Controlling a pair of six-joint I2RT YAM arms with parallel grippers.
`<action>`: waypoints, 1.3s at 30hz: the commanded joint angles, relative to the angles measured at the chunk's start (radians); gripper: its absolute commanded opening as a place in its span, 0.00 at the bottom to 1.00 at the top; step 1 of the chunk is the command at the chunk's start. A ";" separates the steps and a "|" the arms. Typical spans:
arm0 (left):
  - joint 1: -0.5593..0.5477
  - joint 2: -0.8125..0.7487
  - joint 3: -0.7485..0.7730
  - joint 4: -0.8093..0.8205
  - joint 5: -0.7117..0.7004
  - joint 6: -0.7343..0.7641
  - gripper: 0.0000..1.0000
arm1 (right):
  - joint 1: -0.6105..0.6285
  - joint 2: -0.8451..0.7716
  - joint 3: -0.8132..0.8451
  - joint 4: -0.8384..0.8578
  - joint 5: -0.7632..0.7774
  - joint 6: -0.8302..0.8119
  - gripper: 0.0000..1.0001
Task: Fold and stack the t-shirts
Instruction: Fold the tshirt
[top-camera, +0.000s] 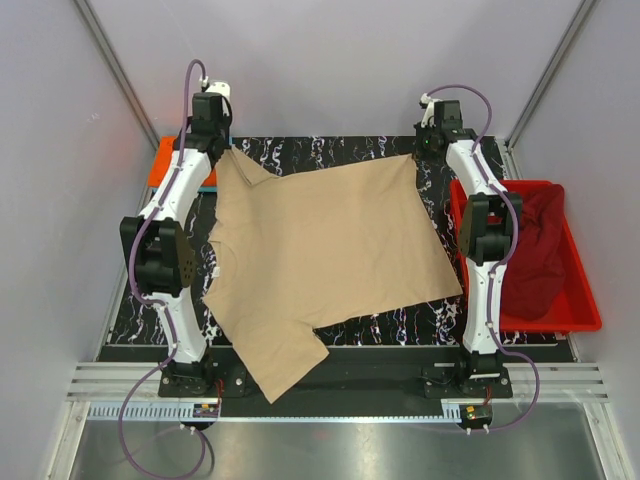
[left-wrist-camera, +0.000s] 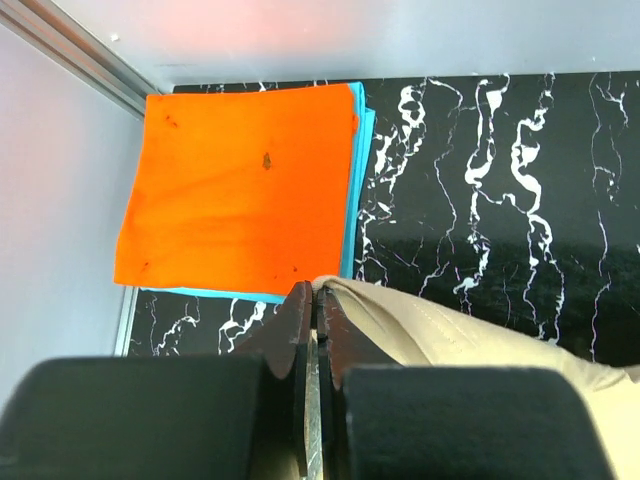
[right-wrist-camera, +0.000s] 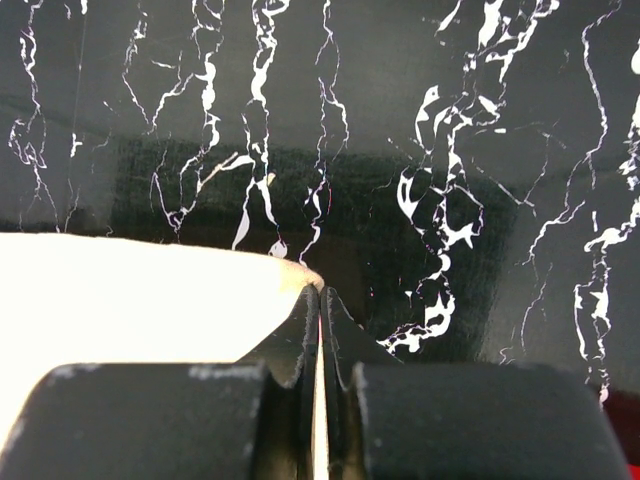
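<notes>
Far left, an orange tee (left-wrist-camera: 240, 180) lies on a blue tee (left-wrist-camera: 363, 130). The left gripper (left-wrist-camera: 315, 292) pinches one far corner of the spread tan tee (top-camera: 330, 240), the right gripper (right-wrist-camera: 320, 292) the other. A maroon tee (top-camera: 535, 250) sits in the bin (top-camera: 560, 322).

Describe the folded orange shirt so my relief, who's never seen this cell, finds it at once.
Start at the black marbled table and go to its far left corner, just beyond the left gripper. The orange t-shirt lies there as a flat square on a light blue t-shirt. Its neighbour, the tan t-shirt, is spread open.
</notes>
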 joint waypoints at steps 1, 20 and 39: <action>0.003 -0.068 0.035 0.013 0.023 0.004 0.00 | -0.004 0.021 0.048 -0.006 -0.023 0.012 0.04; -0.034 -0.400 -0.371 -0.139 0.052 -0.273 0.00 | -0.009 -0.080 -0.080 -0.122 0.004 0.107 0.02; -0.040 -0.777 -0.672 -0.294 0.135 -0.427 0.00 | -0.015 -0.216 -0.225 -0.127 0.032 0.087 0.03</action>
